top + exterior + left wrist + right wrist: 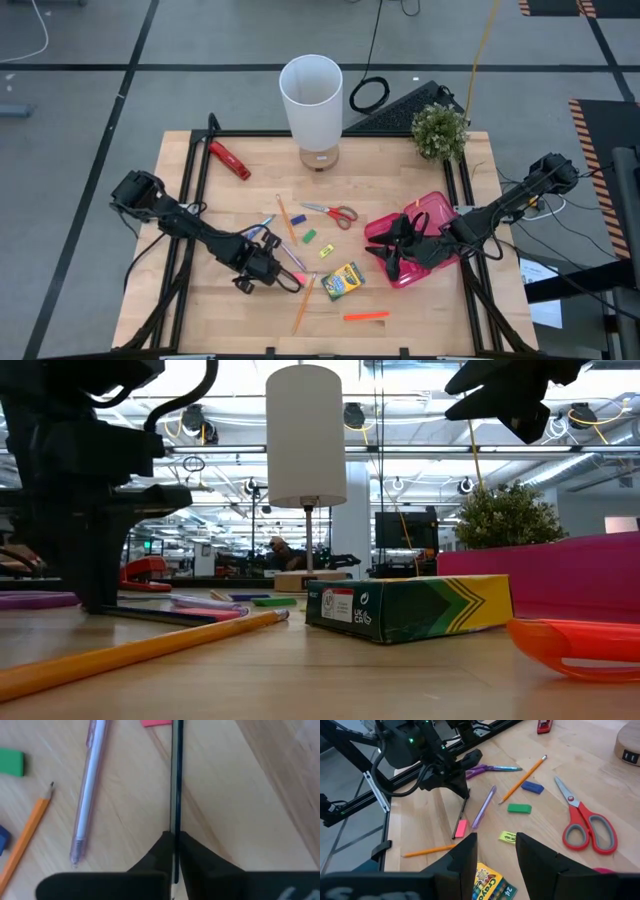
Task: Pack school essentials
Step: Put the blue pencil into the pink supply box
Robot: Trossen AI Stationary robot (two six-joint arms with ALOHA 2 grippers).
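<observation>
The left tool (268, 268) is lowered onto the wooden worktop (400, 300), its fingers (200, 862) pinched together on a thin dark pencil (175, 780) that lies flat on the wood. Just beside it a pale lilac pen (90, 785), a small pink eraser (461, 828), a green eraser (519, 808), a blue eraser (532, 787) and an orange pencil (522, 779) are crowded close. The red-handled scissors (333, 212) lie apart toward the worktop's middle, the yellow-green crayon box (343, 281) nearer the front, and an orange marker (366, 316) close to the front edge, with bare wood around it. The right tool (400, 240) is held above the pink translucent case (440, 215) near the right frame rail, its fingers (465, 860) parted and holding nothing. A white-shaded lamp (312, 100) and a small potted plant (440, 130) stand along the back edge.
</observation>
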